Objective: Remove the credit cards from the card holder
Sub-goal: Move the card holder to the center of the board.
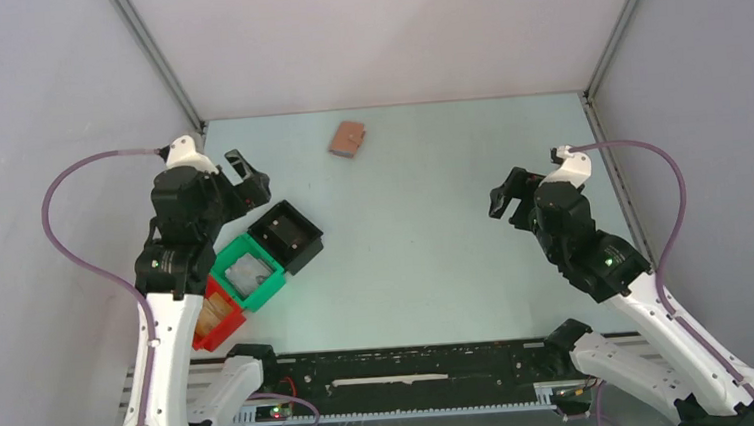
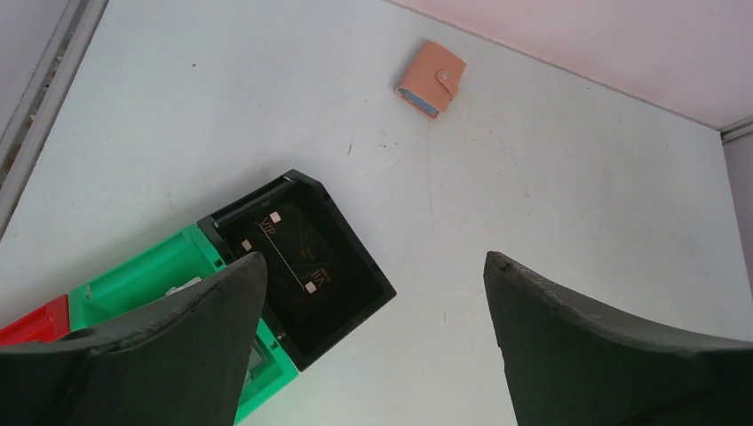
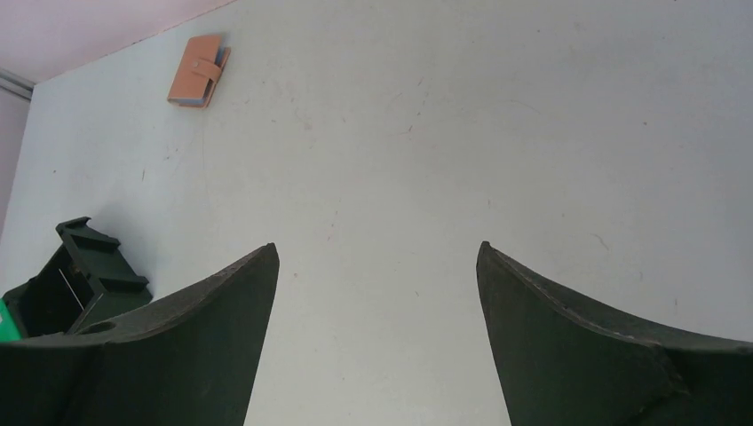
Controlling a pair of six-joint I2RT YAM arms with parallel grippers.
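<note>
**Q:** What stands nearest, by the left arm?
**A:** Three square bins in a diagonal row on the table [image 1: 436, 259], each touching the next. The red bin [image 1: 219, 334] is nearest, the green bin [image 1: 270, 289] is in the middle and the black bin [image 1: 310, 248] is farthest. The red one holds a tan item [image 1: 221, 306] and the green one a pale grey item [image 1: 247, 272]. In the black one lies a dark flat item [image 2: 293, 253] with pale printed marks.

**Q:** And the left claw?
**A:** The left claw [image 1: 248, 178] is raised near the black bin. Its jaws are spread wide with nothing between them. In its wrist view, bin and table show through the gap [image 2: 373, 262].

**Q:** The right side?
**A:** The right claw [image 1: 505, 196] hangs over bare table. Its jaws are likewise wide apart and empty [image 3: 377, 248].

**Q:** Where is the card holder?
**A:** The card holder [image 1: 348, 139] lies flat on the table near the far edge, left of centre. It is well apart from both claws and from the bins. It is closed, with its tab fastened across one face [image 2: 431, 78]. A blue-grey edge shows along one side [image 3: 199, 82].
</note>
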